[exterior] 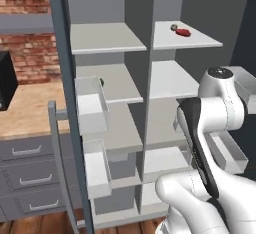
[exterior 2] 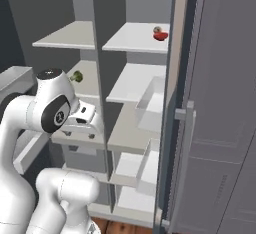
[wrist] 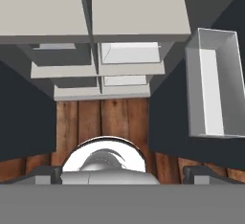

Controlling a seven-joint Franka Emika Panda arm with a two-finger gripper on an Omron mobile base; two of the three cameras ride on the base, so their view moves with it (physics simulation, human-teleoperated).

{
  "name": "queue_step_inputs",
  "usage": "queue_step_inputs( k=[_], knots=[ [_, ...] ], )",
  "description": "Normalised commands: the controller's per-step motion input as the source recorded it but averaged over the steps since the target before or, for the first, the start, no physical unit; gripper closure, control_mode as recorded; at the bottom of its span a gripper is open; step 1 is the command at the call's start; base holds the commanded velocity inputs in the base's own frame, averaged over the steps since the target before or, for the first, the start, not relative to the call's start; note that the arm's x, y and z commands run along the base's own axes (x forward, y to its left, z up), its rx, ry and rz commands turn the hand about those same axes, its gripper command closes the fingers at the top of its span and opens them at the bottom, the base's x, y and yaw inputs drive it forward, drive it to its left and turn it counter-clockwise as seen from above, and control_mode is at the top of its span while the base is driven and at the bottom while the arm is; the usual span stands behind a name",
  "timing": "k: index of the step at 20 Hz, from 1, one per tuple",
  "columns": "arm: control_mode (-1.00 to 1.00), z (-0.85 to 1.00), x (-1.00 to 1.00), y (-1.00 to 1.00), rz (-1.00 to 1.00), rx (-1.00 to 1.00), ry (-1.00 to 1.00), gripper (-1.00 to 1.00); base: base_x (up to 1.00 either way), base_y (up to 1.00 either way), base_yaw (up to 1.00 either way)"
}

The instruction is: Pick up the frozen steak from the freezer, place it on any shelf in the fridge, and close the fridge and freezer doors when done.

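Observation:
The frozen steak, a small dark-red lump, lies on the top board of the right-hand compartment, the freezer. To its left is the fridge, whose pale shelf is bare. Both slate-grey doors stand open: one at the left, one at the right with a long light handle. My gripper points down at the floor in front of the unit, well below the steak. It is open, its fingertips far apart with nothing between them.
An olive-brown ball sits right beside the steak. A green item lies on the second fridge board. White bins hang inside the left door and the right door. A wooden counter with drawers stands at the left.

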Motion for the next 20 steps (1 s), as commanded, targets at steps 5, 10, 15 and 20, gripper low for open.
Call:
queue_step_inputs(
  k=[5,10,15,20],
  knots=[
    [1.00,0.00,0.00,0.00,0.00,0.00,0.00,-1.00,-0.50,0.09,0.00],
    [1.00,0.00,0.00,0.00,0.00,0.00,0.00,-1.00,-0.49,0.11,0.00],
    [1.00,0.00,0.00,0.00,0.00,0.00,0.00,-1.00,-0.49,0.11,0.00],
    [1.00,0.00,0.00,0.00,0.00,0.00,0.00,-1.00,-0.44,0.10,0.00]
  ],
)
